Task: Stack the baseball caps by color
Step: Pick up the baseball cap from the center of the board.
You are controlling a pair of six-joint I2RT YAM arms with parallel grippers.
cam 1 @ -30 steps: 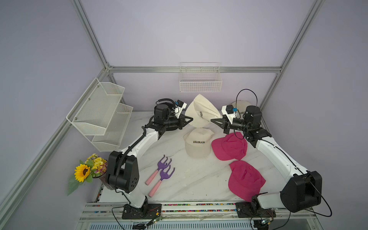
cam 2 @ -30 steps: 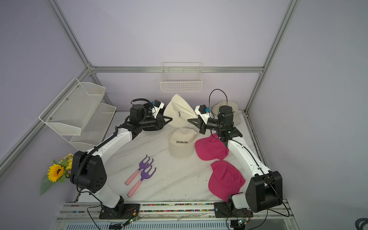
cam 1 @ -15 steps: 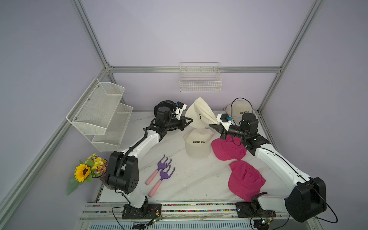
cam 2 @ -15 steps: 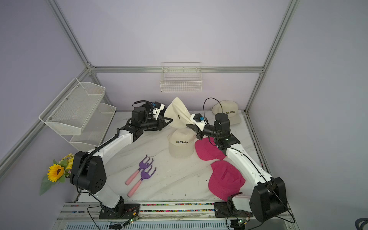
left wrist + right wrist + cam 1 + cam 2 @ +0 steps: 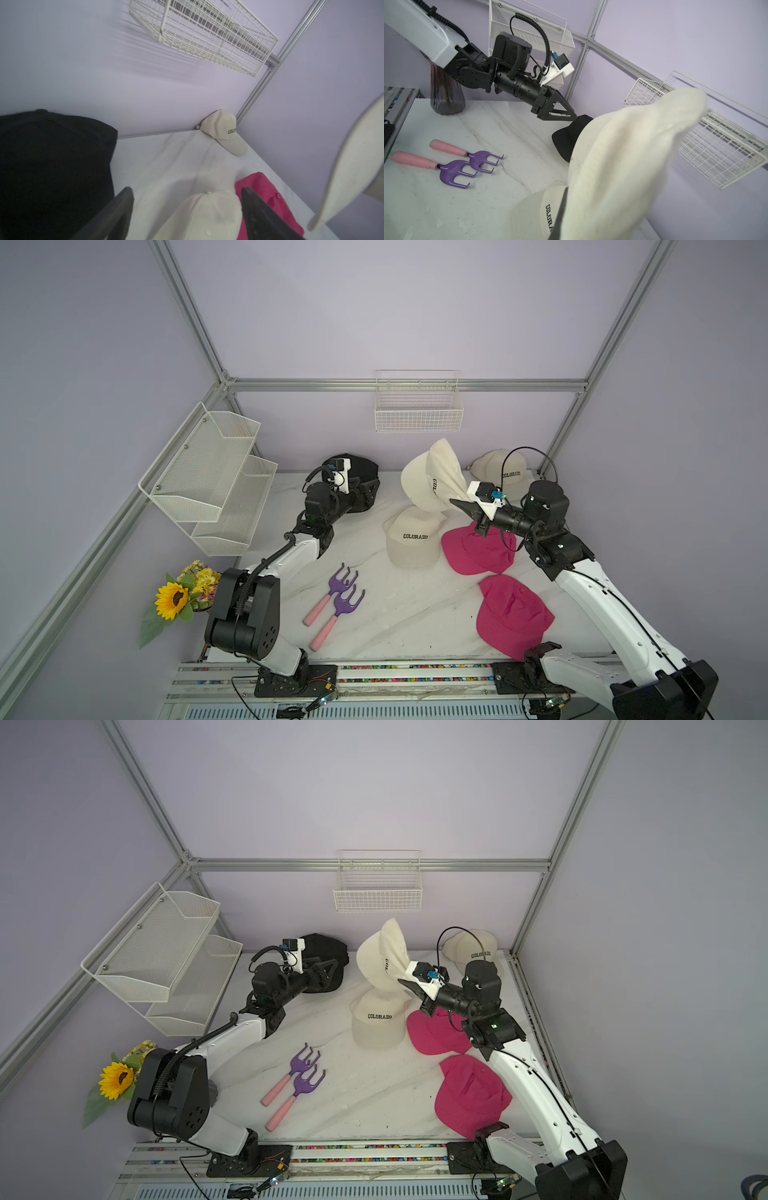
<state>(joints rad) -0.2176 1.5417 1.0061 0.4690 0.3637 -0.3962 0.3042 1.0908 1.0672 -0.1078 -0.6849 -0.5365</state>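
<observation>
My right gripper (image 5: 457, 502) is shut on the back edge of a cream baseball cap (image 5: 428, 485) and holds it tilted in the air. That lifted cap (image 5: 623, 166) hangs over a second cream "COLORADO" cap (image 5: 411, 539) lying on the table. A third cream cap (image 5: 473, 952) sits in the back right corner. Two hot pink caps (image 5: 478, 549) (image 5: 511, 618) lie at the right. Black caps (image 5: 357, 472) are piled at the back wall. My left gripper (image 5: 368, 493) stands open and empty beside that black pile (image 5: 52, 166), its fingers (image 5: 124, 199) wide apart.
Two purple rakes with pink handles (image 5: 336, 601) lie front centre. A wire basket (image 5: 417, 410) hangs on the back wall and a two-tier mesh shelf (image 5: 216, 481) on the left wall. A vase of flowers (image 5: 183, 597) stands at the front left.
My left gripper has opened, let go of the lifted cream cap and drawn back a little toward the black caps. My right gripper has carried the cap sideways, over the cream cap on the table.
</observation>
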